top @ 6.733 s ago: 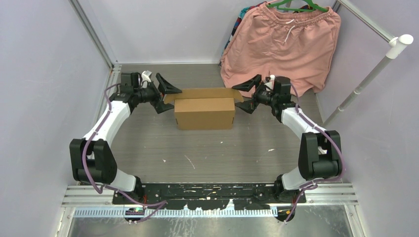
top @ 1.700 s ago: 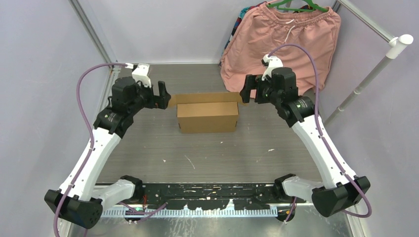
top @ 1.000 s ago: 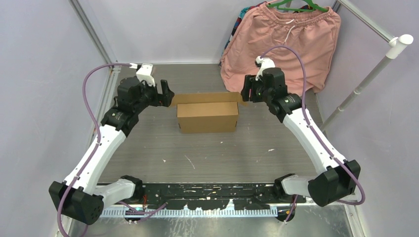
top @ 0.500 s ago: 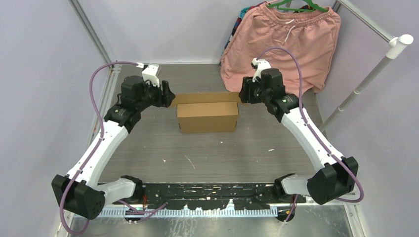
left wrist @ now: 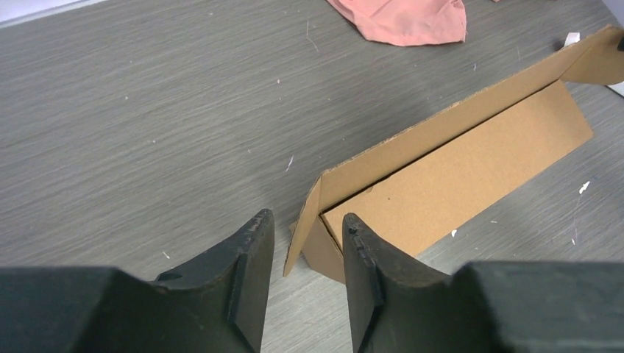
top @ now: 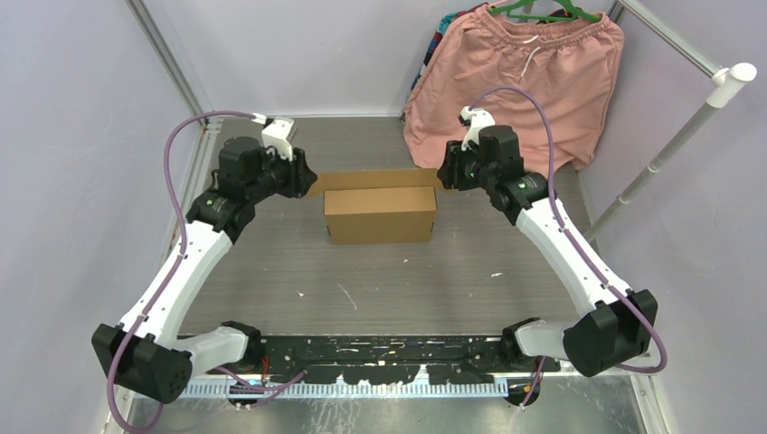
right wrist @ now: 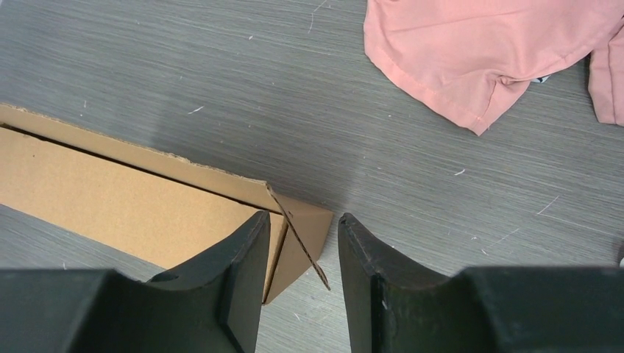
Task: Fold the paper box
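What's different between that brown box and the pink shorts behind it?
The paper box is stiff brown cardboard standing in the middle; the pink shorts are soft cloth hanging from a green hanger at the back right. The left claw and right claw each straddle an end flap of the box; neither is at the shorts. Both claws are above the grey table.

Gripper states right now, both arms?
Left gripper: open, jaws straddling an end flap of the paper box, not clamped.
Right gripper: open, jaws straddling the box's other end flap, not clamped.
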### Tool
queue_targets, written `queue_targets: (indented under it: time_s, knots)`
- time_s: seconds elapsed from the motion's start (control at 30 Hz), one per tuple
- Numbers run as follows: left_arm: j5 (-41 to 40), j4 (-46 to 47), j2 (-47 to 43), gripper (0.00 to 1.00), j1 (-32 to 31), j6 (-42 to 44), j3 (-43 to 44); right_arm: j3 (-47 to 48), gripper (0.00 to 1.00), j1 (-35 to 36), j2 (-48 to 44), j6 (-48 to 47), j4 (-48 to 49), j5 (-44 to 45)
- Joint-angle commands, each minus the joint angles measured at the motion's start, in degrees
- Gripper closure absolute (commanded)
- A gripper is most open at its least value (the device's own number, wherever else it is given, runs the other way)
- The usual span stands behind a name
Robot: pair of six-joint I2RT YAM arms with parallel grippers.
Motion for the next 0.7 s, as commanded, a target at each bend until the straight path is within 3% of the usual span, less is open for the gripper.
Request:
queue_targets:
  time_s: [0.0,0.13,0.43,0.67]
  knots:
    - [1.4,-0.6,-0.1,0.6,0.0,1.6,2.6,0.5,0.55,-0.2,-2.4,-0.8,2.6,-1.0]
    - [1.8,-0.3,0.0,0.62,0.1,1.6,2.2,0.4,0.56,-0.2,-2.5,-0.7,2.6,-1.4]
    - [3.2,-0.9,2.3,0.77,0.1,1.8,2.5,0.5,0.56,-0.2,-2.2,-0.8,2.1,-1.8]
    - [3.4,-1.4,2.9,0.71,0.1,2.0,3.1,0.5,0.56,-0.2,-2.1,-0.8,1.8,-2.0]
